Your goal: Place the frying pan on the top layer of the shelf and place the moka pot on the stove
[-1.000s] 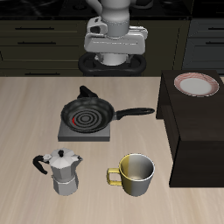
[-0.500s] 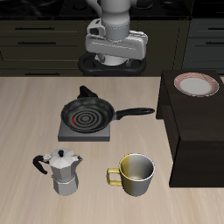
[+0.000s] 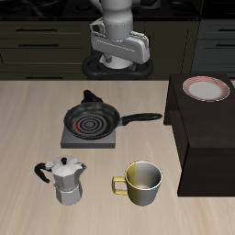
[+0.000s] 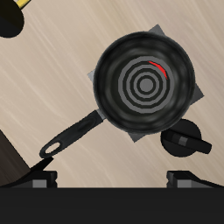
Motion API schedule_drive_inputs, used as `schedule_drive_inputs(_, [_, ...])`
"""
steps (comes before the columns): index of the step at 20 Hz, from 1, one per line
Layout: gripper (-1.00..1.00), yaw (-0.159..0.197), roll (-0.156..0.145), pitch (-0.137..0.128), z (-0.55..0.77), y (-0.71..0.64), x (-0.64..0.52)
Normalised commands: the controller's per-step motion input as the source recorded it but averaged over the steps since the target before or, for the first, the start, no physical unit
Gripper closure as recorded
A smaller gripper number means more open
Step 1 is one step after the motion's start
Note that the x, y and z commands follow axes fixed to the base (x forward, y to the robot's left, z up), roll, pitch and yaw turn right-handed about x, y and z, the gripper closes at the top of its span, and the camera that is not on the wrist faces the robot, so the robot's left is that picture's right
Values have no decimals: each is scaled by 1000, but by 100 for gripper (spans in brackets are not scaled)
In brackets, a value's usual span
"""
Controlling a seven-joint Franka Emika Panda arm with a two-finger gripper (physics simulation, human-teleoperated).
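The frying pan sits on the stove, its round black bowl covering the red coil, its long handle reaching toward the shelf. Seen from the wrist camera, the frying pan lies ahead of the gripper, with the grey corners of the stove showing around it and the handle slanting off toward the dark edge of the shelf. The gripper hangs high above the table's back, well clear of the pan and holding nothing; its fingers stand wide apart. Farther from the gripper, near the table's front edge, the moka pot stands upright beside a yellowish metal mug. A pink-rimmed white plate rests on the shelf's flat top, beyond the handle's end.
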Motion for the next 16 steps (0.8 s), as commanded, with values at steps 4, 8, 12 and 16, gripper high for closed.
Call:
schedule_drive_inputs(4, [-100,-255,18,25,-46,-91,22])
schedule_drive_inputs(8, [-100,-195,-11,-11,-43,5,-55])
schedule_drive_inputs(12, [-100,-169,78,-23,-21,219,-40])
schedule_drive_inputs(16, [-100,-251,64,-36,-12,97,-40])
